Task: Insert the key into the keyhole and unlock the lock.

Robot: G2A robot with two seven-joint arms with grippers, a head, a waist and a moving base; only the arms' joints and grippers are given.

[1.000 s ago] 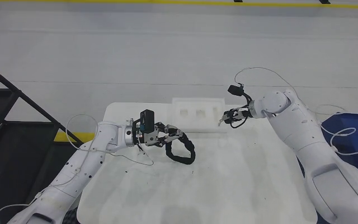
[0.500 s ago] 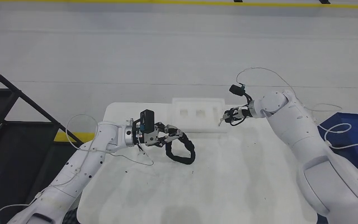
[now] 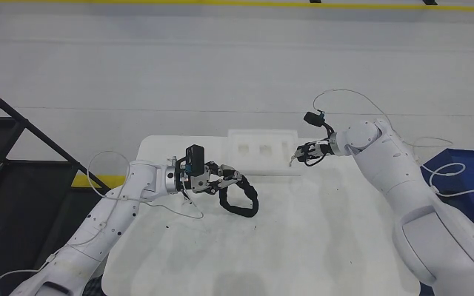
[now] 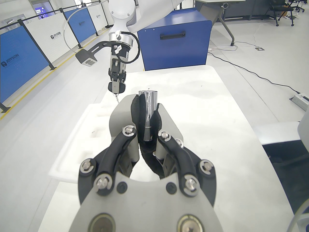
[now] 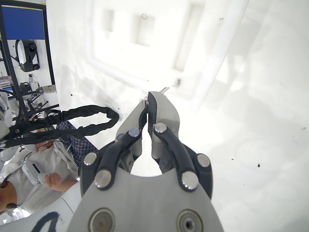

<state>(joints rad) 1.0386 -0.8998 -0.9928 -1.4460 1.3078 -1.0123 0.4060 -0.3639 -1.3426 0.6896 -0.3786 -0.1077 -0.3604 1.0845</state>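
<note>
We are holding lock (image 4: 150, 101) clamped in left gripper (image 4: 144, 112), key (image 5: 165, 89) pinched in right gripper (image 5: 147, 98); holding it still, well away from keyhole

One lock (image 4: 148, 108) and one key (image 5: 165, 89) are counted. One white foam tray (image 3: 261, 135) is seen on the single worktop (image 3: 311, 237); three recesses (image 5: 108, 20) are cut into it, and one small ring (image 5: 144, 16) is counted in the middle one. Two grippers are counted, the left gripper (image 4: 147, 112) and the right gripper (image 5: 147, 100)
</note>
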